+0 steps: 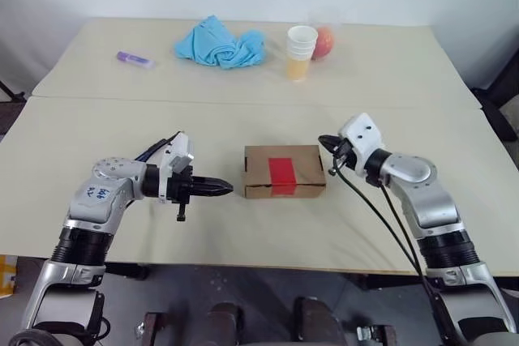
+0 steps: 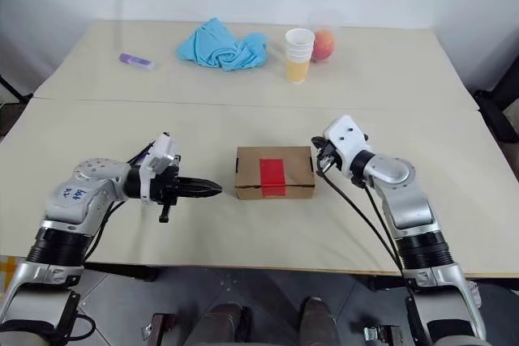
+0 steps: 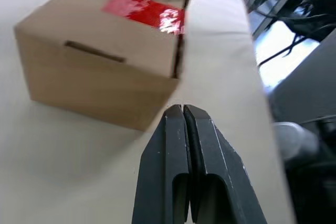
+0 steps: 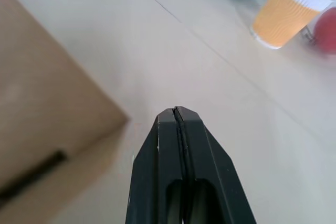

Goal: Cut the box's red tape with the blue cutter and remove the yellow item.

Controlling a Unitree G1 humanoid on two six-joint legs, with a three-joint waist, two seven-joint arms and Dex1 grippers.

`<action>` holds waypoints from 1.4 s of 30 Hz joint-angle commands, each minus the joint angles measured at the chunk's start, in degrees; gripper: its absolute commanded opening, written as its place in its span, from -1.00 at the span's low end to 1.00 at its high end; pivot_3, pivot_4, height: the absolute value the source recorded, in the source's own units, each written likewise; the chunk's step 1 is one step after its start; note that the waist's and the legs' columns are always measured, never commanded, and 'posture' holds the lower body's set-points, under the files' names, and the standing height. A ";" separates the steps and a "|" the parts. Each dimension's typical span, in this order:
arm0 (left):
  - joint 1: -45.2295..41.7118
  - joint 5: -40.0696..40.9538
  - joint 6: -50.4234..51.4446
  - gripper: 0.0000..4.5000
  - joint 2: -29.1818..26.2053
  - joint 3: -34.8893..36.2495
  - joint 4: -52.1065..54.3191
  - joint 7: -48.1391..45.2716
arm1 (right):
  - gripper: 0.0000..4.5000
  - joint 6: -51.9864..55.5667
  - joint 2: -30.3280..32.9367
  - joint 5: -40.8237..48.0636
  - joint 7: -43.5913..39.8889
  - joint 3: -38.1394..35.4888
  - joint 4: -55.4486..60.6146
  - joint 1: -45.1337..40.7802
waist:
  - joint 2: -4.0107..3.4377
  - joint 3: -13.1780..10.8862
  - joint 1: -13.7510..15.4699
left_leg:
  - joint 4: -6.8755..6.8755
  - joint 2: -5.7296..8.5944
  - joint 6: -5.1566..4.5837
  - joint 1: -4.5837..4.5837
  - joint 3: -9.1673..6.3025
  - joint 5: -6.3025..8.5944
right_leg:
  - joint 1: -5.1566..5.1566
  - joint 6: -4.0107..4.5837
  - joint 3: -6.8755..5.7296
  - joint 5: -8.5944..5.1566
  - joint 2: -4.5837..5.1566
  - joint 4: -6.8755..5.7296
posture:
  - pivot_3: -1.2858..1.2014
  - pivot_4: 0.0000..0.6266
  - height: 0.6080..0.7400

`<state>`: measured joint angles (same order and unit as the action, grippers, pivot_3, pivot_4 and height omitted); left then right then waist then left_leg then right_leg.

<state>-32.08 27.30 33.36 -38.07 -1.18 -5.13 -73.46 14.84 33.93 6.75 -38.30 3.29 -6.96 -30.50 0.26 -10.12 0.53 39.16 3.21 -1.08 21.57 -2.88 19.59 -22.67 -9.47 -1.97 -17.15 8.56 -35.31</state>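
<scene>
We find the box (image 1: 285, 171) at bench (image 1: 81, 135) centre, red tape (image 1: 282, 170) intact. Both grippers, left (image 1: 228, 189) and right (image 1: 323, 140), flank it, pressed together and empty. We judge the next step is fetching a cutter; none identifiable here.

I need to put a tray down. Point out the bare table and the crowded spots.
Bare: the near table in front of the box, and the strip between the box and the far items. Crowded: the far edge, with the cloth, cups and fruit; the left gripper and right gripper flank the box.
</scene>
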 commanded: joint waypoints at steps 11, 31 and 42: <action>-33.64 -20.56 -34.82 -0.99 20.00 -4.82 -52.09 20.36 | -1.00 27.30 12.02 20.12 -12.62 -4.09 36.24 24.20 | 0.19 -0.11 0.67 | 0.04 0.12 0.00 0.09 0.23 0.00 | 0.13 -0.07 -0.56 0.03 -0.05 0.34 | 0.03 -0.52 1.00; -37.33 -22.93 -16.65 -0.99 16.22 -5.22 -55.49 -11.68 | -1.00 23.63 -1.60 11.56 2.17 0.98 23.63 8.53 | 0.27 -0.14 -0.62 | 0.03 0.08 0.00 0.11 0.43 0.00 | -0.10 -0.14 -0.81 0.07 0.02 0.19 | 0.03 -0.52 1.00; -15.95 -17.74 5.73 -0.99 13.23 -6.11 -14.08 -2.70 | -1.00 11.51 -4.87 5.60 -6.36 6.68 0.10 -6.78 | 0.17 -0.09 -1.99 | 0.00 -0.07 0.05 -0.08 0.13 0.02 | -0.10 -0.03 -0.79 0.02 0.09 -0.15 | 0.03 -0.52 1.00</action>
<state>-49.75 9.06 38.39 -25.53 -7.09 -21.36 -79.30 28.60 28.86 12.69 -43.50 10.65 -6.40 -35.97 0.43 -10.21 -1.46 39.18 3.14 -1.03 21.49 -2.76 19.61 -22.75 -9.50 -2.75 -17.13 8.69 -35.46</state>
